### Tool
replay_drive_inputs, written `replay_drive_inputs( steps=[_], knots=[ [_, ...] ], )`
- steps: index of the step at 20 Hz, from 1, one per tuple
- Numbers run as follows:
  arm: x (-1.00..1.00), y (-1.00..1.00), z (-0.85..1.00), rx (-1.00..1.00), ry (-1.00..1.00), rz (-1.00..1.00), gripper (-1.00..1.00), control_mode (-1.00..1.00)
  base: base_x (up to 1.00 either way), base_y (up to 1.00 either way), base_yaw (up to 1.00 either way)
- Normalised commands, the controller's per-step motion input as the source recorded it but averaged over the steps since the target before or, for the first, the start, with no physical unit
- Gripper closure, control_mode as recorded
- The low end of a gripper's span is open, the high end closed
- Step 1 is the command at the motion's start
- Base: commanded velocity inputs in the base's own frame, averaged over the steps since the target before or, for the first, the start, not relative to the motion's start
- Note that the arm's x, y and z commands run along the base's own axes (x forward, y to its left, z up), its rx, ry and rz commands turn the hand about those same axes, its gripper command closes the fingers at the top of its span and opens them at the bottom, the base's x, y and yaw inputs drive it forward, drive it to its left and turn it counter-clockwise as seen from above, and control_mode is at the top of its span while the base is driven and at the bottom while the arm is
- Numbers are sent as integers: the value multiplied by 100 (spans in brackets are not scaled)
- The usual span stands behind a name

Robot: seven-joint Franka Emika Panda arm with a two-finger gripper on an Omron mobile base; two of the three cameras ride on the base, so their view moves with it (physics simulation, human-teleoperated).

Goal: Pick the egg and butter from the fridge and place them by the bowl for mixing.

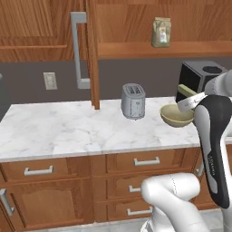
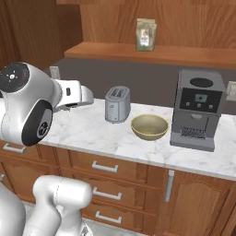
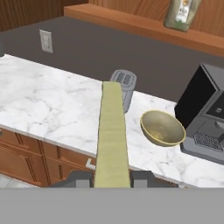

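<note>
Butter: you have the butter [image 3: 112, 135] between the jaws, a thin pale yellow-olive stick with flat faces and square ends, running straight out from the gripper [image 3: 112, 178] in the hand view; in the left base view its end shows just above the bowl's far rim [image 1: 186, 89]
Jaws: clenched on the butter's near end, one dark finger tip [image 3: 78, 179] touching each side of the stick
Bowl: ahead of the jaws and to their right you see the bowl [image 3: 162, 127], round, smooth, dull olive-tan, standing upright on the counter [image 3: 52, 109], apart from the stick
Toaster: just past the stick's far tip stands the toaster [image 3: 124, 85], a rounded grey metal box with two slots on top, beside the bowl
Coffee machine: farther right of the jaws, beyond the bowl, a boxy black and grey coffee machine [image 2: 198, 109] with a grated drip tray
Counter: below the jaws, white marble with grey veins, over wooden drawers [image 2: 105, 167] with pale bar handles
Shelf: above and beyond, a wooden shelf [image 2: 156, 53] carrying a tan paper bag [image 2: 145, 34]
</note>
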Motion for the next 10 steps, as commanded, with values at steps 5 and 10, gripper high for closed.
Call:
replay_drive_inputs(
  steps=[5, 10],
  knots=[
    [0, 0, 0, 0, 0, 0, 100, 100, 29, 1, 0],
    [0, 0, 0, 0, 0, 0, 100, 100, 47, 2, 0]
  ],
)
